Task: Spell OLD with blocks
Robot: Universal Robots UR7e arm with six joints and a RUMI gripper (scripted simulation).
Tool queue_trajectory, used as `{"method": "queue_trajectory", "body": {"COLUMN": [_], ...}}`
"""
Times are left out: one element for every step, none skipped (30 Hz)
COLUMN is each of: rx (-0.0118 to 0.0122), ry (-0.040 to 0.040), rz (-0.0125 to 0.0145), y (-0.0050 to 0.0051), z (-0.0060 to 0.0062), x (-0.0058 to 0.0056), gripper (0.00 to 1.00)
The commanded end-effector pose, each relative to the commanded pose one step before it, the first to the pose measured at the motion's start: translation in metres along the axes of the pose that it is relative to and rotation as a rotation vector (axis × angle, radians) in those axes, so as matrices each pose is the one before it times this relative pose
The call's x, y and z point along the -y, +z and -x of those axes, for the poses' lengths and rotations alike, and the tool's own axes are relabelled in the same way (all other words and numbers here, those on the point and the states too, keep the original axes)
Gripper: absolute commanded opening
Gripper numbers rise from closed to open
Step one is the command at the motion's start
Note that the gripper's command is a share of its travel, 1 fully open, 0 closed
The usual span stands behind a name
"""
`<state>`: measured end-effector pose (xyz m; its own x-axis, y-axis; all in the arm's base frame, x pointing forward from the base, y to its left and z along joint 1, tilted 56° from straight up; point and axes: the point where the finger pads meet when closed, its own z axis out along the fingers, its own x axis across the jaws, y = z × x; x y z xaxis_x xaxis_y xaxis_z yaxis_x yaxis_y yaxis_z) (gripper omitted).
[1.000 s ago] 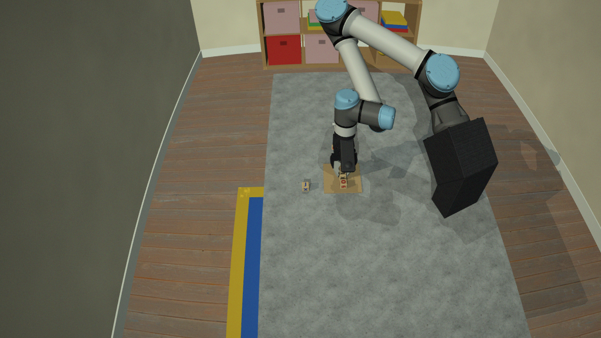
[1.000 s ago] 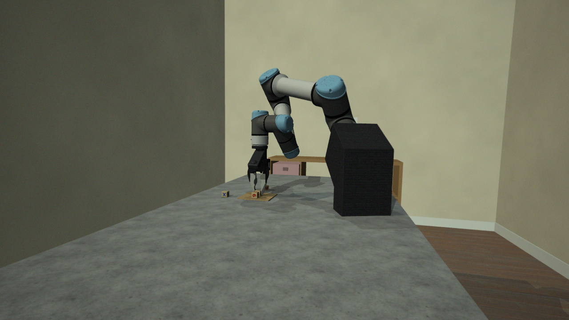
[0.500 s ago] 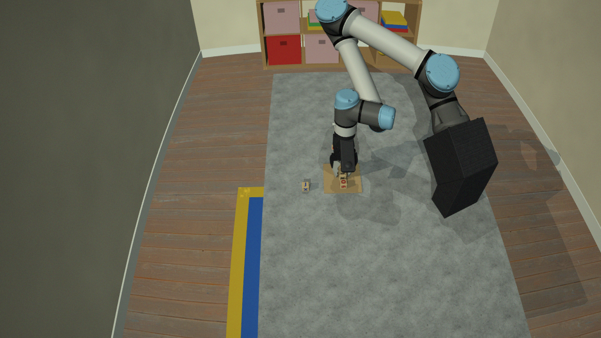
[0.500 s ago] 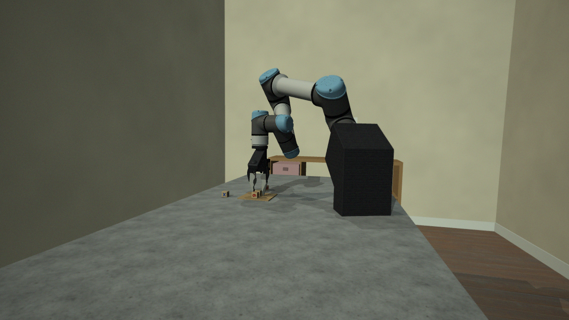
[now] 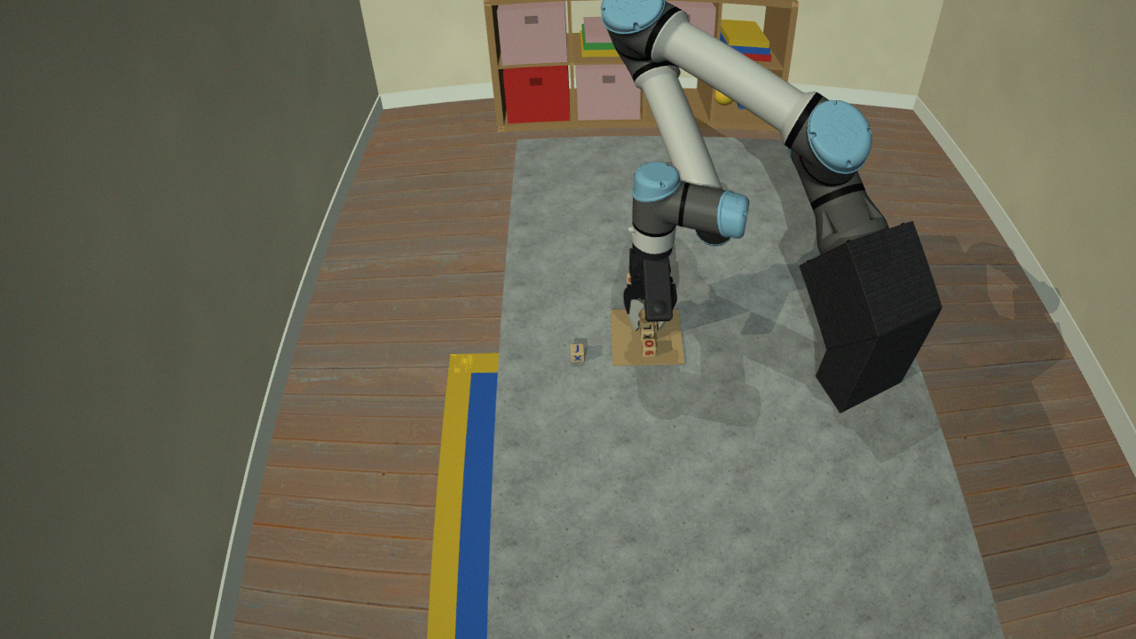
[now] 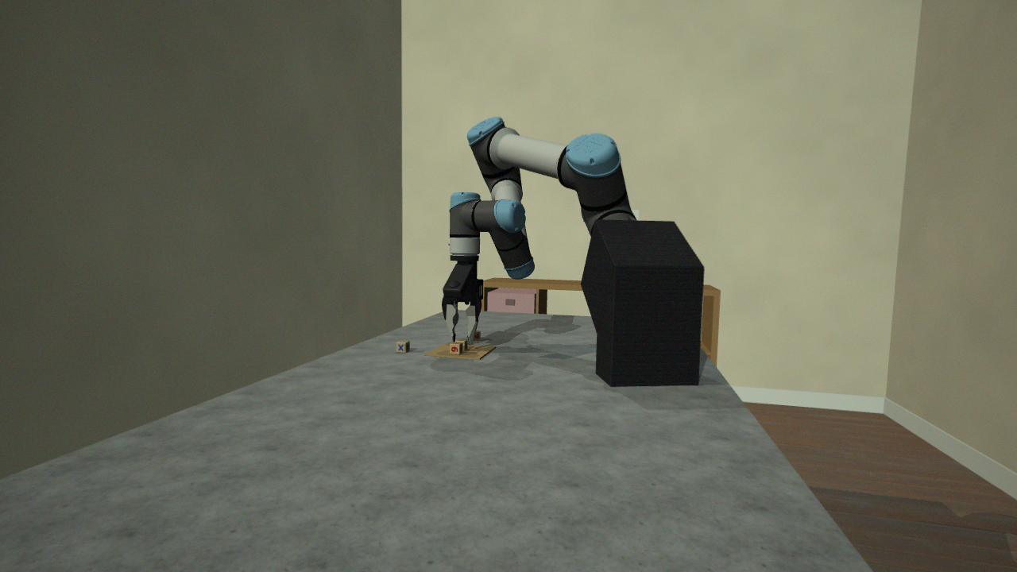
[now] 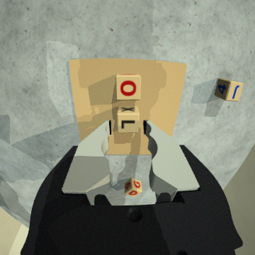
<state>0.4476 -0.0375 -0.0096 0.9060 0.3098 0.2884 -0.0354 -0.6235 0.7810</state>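
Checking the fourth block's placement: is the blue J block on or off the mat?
Off: the J block sits beside the mat, with grey surface between.

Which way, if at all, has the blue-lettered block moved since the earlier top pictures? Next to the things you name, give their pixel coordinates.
No, it has not visibly moved: the blue-lettered block (image 5: 577,352) (image 6: 402,347) (image 7: 229,90) keeps the same gap from the mat (image 5: 623,353) (image 6: 437,353) (image 7: 173,78) in the top view.
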Motion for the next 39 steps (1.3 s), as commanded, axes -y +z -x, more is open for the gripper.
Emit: {"method": "queue_trajectory", "body": {"rx": [0.00041,0.0,0.0,-0.00001,0.0,0.0,0.0,0.0,0.0,0.0,0.00001,0.0,0.0,0.0,-0.00001,0.00001,0.0,0.0,0.0,0.00001,-0.00001,0.0,0.0,0.0,0.0,0.0,0.0,0.0,0.0,0.0,0.0,0.0,0.0,0.0,0.0,0.0,0.0,0.0,0.0], "ry": [0.00033,0.0,0.0,0.0,0.0,0.0,0.0,0.0,0.0,0.0,0.0,0.0,0.0,0.0,0.0,0.0,0.0,0.0,0.0,0.0,0.0,0.0,0.0,0.0,0.0,0.0,0.0,0.0,0.0,0.0,0.0,0.0,0.0,0.0,0.0,0.0,0.0,0.0,0.0], "rz": [-0.00026,0.0,0.0,0.00001,0.0,-0.00001,0.0,0.0,0.00001,0.00001,-0.00001,0.0,0.0,0.0,0.00002,-0.00002,0.00001,-0.00001,0.00001,-0.00001,0.00001,-0.00001,-0.00001,0.0,0.0,0.00001,0.0,0.0,0.0,0.0,0.0,0.0,0.0,0.0,0.0,0.0,0.0,0.0,0.0], "y": [-0.0146,-0.00381,-0.00391,-0.00397,-0.00399,-0.00397,-0.00393,-0.00386,-0.00376,-0.00363,-0.00346,-0.00329,0.0,0.0,-0.00311,-0.00287,-0.00266,-0.00241,-0.00217,-0.00191,-0.00166,-0.0014,-0.00115,-0.00092,-0.00069,-0.00049,-0.00031,-0.00017,-0.00007,0.0,0.0,-0.00001,0.0,0.0,0.0,0.0,0.0,0.0,0.0], "z": [-0.00032,0.0,0.0,0.0,0.0,0.0,0.0,0.0,0.0,0.0,-0.00001,0.0,0.0,0.0,0.00001,-0.00001,0.0,0.0,0.0,-0.00001,0.00001,0.0,0.0,0.0,0.0,0.0,0.0,0.0,0.0,0.0,0.0,0.0,0.0,0.0,0.0,0.0,0.0,0.0,0.0], "x": [0.00001,0.0,0.0,0.0,0.0,0.0,0.0,0.0,0.0,0.0,0.00001,0.0,0.0,0.0,-0.00001,0.00001,0.0,0.0,0.0,0.0,-0.00001,0.0,0.0,0.0,0.0,0.0,0.0,0.0,0.0,0.0,0.0,0.0,0.0,0.0,0.0,0.0,0.0,0.0,0.0], "gripper": [0.25,0.25,0.25,0.25,0.25,0.25,0.25,0.25,0.25,0.25,0.25,0.25,0.25,0.25,0.25,0.25,0.25,0.25,0.25,0.25,0.25,0.25,0.25,0.25,0.25,0.25,0.25,0.25,0.25,0.25,0.25,0.25,1.0,1.0,1.0,1.0,1.0,1.0,1.0]}}
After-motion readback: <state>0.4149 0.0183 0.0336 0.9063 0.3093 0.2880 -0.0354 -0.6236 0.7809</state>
